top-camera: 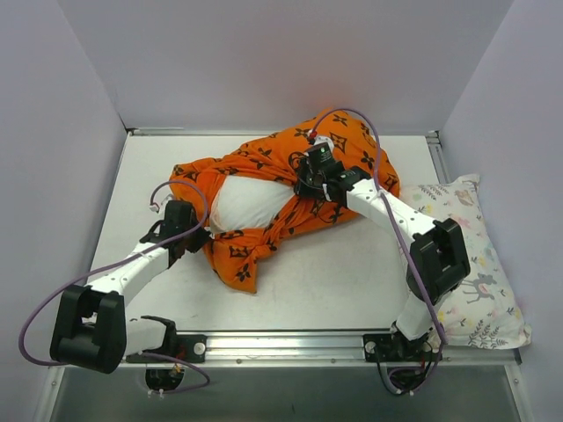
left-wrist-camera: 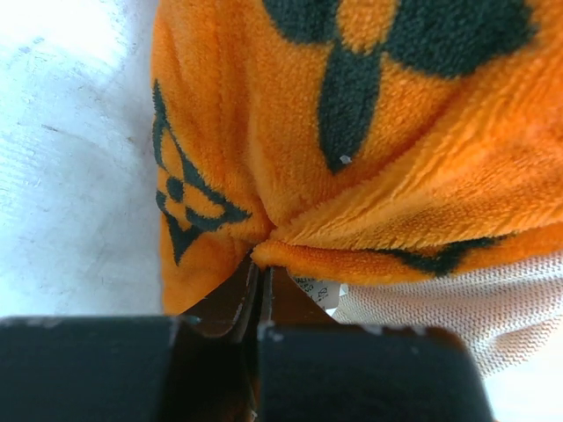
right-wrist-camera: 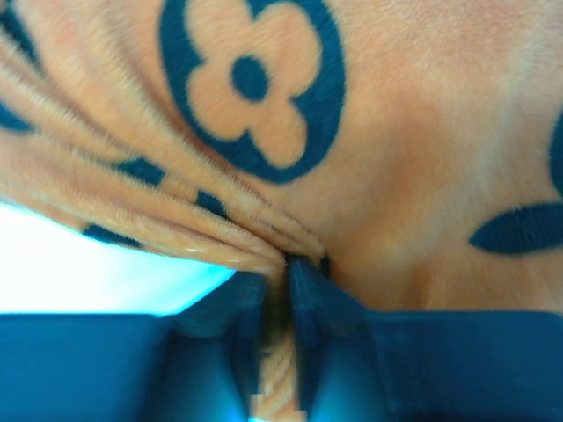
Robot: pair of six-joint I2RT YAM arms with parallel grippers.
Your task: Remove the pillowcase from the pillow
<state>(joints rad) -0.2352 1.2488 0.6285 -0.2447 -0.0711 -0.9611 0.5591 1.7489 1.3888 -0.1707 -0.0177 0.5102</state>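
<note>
You've got the orange pillowcase (top-camera: 273, 158) bunched across the middle and back of the white worktop (top-camera: 334, 281). The plain white pillow (top-camera: 251, 204) bulges out of it in the centre (a bare patch with orange all round). The fabric is fleecy plush printed with black four-petal flowers, pointed stars and circled motifs. It's a monogram-style pattern, but no letters or brand name are readable in any view.

Your left hand (top-camera: 201, 237) sits low at the left-front end of the bundle. The left wrist view shows its jaws pressed together on a fold of the orange fabric, with the fingers (left-wrist-camera: 237, 299) pinched right where the fold gathers. Just beside that pinch a small white label (left-wrist-camera: 318, 292) pokes out between the orange edge and the pillow's white woven surface. It has tiny dark print, too small to read.

Your right hand (top-camera: 306, 180) is on top of the bundle, toward the right-back. The right wrist view shows its jaws slightly open around a gathered pleat of the pillowcase, with a black flower motif just above the fingers. That view is blurred and shows no writing.

An animal-print pillow (top-camera: 475, 264), white with pastel animals and plants, lies at the worktop's right edge under the right arm. It sits just beside the bundle's right end; you can't tell whether they touch. Purple cables (top-camera: 53, 303) loop along both arms.
</note>
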